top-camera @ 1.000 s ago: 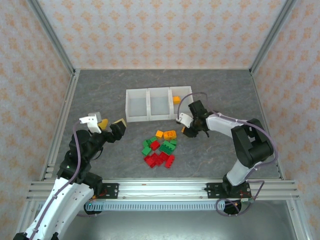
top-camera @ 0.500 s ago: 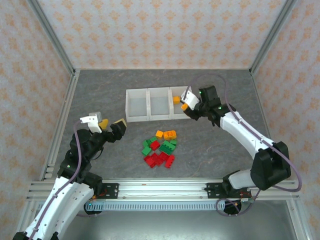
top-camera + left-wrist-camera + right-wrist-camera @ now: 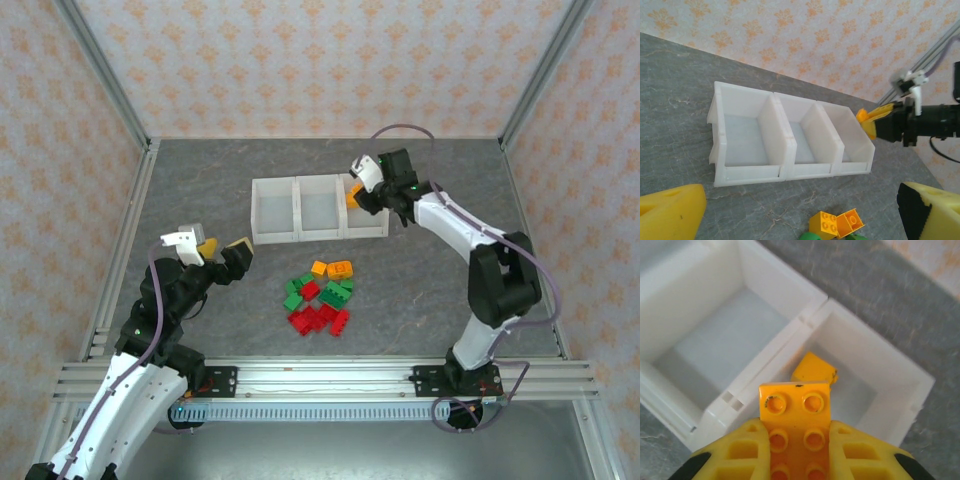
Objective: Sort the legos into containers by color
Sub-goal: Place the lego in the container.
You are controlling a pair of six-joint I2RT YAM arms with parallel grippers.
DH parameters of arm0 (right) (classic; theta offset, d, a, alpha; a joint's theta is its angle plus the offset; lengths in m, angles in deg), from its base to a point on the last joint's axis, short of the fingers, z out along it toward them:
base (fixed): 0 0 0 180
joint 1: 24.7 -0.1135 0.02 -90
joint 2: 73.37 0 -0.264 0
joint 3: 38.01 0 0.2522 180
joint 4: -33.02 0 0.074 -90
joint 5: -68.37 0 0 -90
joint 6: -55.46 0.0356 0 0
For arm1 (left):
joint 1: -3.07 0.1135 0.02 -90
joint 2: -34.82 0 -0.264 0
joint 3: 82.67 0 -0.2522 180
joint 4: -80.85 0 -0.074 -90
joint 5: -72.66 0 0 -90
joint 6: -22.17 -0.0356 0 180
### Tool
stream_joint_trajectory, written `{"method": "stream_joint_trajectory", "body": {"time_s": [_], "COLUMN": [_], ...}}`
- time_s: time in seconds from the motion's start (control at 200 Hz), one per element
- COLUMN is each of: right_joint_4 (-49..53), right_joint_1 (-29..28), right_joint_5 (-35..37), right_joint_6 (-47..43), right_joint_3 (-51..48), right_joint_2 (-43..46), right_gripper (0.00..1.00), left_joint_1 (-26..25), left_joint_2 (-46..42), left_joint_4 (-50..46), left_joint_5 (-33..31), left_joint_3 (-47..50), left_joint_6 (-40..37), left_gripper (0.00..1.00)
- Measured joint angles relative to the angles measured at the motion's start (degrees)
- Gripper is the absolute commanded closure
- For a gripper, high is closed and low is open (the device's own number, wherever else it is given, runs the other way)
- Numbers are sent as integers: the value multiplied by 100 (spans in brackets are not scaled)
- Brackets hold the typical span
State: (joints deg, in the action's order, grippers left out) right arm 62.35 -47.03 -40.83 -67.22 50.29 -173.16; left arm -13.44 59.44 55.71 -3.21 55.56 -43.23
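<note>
Containers (image 3: pixel 272 184): 3 joined white bins in one row, mid-tabletop (image 3: pixel 200 180). Right gripper (image 3: pixel 795 442) is closed on 1 orange lego (image 3: pixel 795 407), studs facing the wrist camera, hanging over the right-end bin close to its divider wall. 1 more orange brick (image 3: pixel 814 371) already lies inside that bin, near the same divider. Left gripper (image 3: pixel 222 246) is wide open and holds nothing, hovering left of the pile (image 3: pixel 320 297), well apart from it. The pile sits on the tabletop just in front of the bins: 2 orange bricks (image 3: pixel 340 268) side by side at its far edge, then green and red mixed, roughly 5 each, overlapping so I can't give an exact count. Orange total visible: 4
</note>
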Motion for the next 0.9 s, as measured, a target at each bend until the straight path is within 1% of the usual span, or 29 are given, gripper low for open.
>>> {"method": "stream_joint_trajectory", "body": {"time_s": [0.13,0.25,0.3,0.37,0.435,0.481,0.556,0.766,0.821,0.871,0.901], "right_joint_4": [20,24,28,28,48,48,55,109,162,247,315], "right_joint_1": [0,0,0,0,0,0,-2,-17,-28,-39,-39], "right_joint_5": [192,400,474,573,643,691,774,885,898,929,949], "right_joint_6": [212,396,479,608,713,765,916,1298,1416,1620,1733], "right_joint_3": [11,144,208,238,264,297,363,511,592,706,804], "right_joint_2": [-273,-468,-549,-595,-597,-597,-597,-557,-525,-483,-455], "right_gripper": [77,70,65,65,55,51,40,30,24,21,17], "left_joint_1": [0,0,0,0,0,0,0,0,0,0,0], "left_joint_2": [0,7,17,37,39,37,37,37,37,24,13], "left_joint_4": [0,0,2,2,2,2,2,2,2,2,2], "left_joint_5": [2,7,22,26,28,35,42,42,39,39,39], "left_joint_3": [0,0,0,0,0,0,0,0,0,0,0], "left_joint_6": [0,0,0,0,0,0,0,-2,-2,-2,-2], "left_gripper": [1,1,1,1,1,1,1,1,1,1,1]}}
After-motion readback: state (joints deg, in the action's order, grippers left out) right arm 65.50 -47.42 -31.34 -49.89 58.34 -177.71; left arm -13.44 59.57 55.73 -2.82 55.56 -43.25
